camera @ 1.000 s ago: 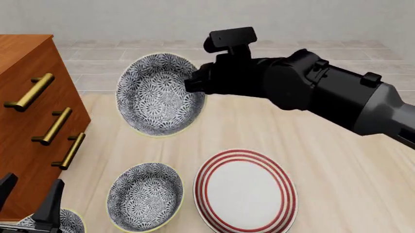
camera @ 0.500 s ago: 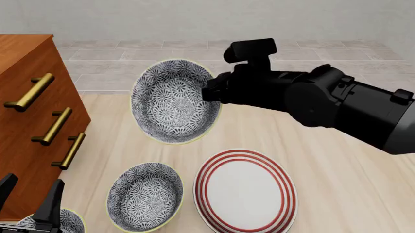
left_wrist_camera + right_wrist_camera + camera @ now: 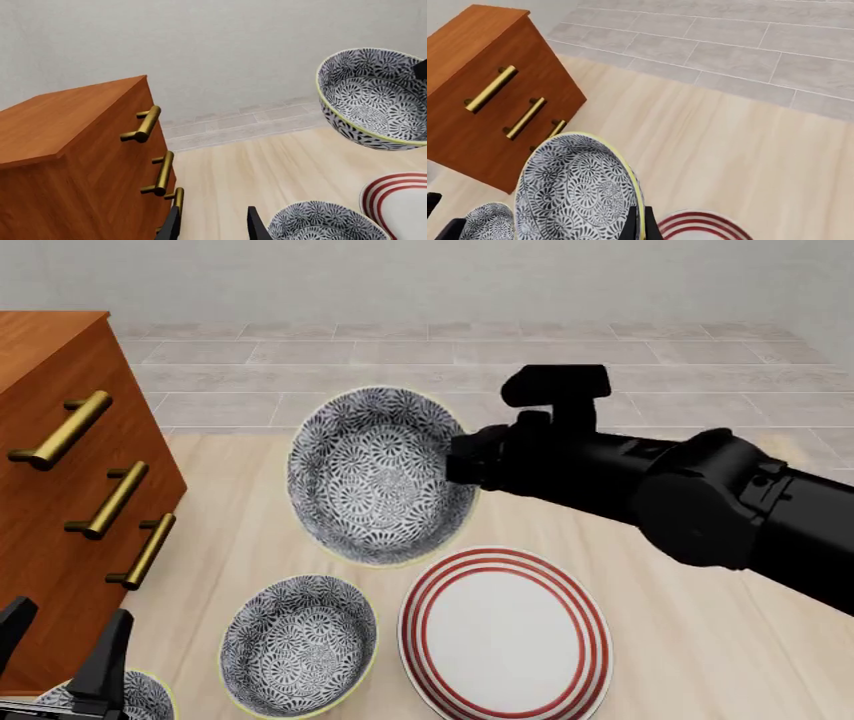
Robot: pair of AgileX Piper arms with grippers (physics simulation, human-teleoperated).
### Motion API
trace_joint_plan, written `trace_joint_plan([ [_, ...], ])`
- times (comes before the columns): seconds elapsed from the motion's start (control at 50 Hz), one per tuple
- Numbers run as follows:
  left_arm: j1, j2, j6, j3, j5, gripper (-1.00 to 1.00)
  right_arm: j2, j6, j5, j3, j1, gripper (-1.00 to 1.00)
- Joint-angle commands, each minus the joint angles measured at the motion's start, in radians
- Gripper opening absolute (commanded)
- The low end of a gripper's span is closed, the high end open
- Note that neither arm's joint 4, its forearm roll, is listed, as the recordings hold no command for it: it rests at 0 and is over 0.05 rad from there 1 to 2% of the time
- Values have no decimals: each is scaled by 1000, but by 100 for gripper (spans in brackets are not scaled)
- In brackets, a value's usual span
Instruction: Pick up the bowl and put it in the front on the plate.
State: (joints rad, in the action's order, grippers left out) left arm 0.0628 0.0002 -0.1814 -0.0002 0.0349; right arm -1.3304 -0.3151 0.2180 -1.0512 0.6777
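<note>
Tilting black-and-white patterned bowl [image 3: 378,475], pale-yellow rim

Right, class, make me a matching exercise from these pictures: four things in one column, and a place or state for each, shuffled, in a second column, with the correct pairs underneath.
Things:
1. held bowl
2. plate
3. cabinet
4. left gripper

Places or states:
A. lying flat on the table, nothing on it
B. at the left edge, with brass handles
C. tilted in the air, gripped at its rim by the right gripper
D. low at the near left corner, fingers apart, holding nothing

Pairs: 1-C, 2-A, 3-B, 4-D
</note>
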Motion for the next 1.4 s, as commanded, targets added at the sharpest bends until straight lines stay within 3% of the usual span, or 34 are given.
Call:
trace_joint_plan([
  [0.02,3,0,24,0,-10,100,103,-94,-24,81,5,-100],
  [0.08,0,0,65,0,-14,100,122,-100,-20,92,2,-100],
  [0.14,-5,0,53,0,-13,100,145,-107,-21,119,0,-100],
  [0.18,-6,0,52,0,-13,100,182,-174,-47,163,19,-100],
  [0.24,-6,0,48,0,-13,100,193,-160,-38,172,11,-100],
  [0.26,-6,0,46,0,-12,100,210,-189,-48,189,16,-100],
  [0.32,-4,0,39,0,-11,100,229,-197,-47,207,-1,-100],
  [0.62,-6,0,31,0,-10,100,289,-180,-10,246,-25,-100],
  [0.7,-8,0,28,0,-10,100,317,-220,-26,277,-20,-100],
  [0.94,-20,0,34,0,-10,100,357,-219,-19,321,-36,-100],
  [1.2,-17,0,31,0,-11,100,441,-279,-53,428,-38,-100],
  [1.3,-18,0,29,0,-12,100,466,-279,-32,455,-36,-100],
  [1.38,-24,1,30,-1,-15,100,466,-243,4,444,-49,-100],
  [1.4,-26,0,31,0,-14,100,482,-259,5,451,-45,-100],
])
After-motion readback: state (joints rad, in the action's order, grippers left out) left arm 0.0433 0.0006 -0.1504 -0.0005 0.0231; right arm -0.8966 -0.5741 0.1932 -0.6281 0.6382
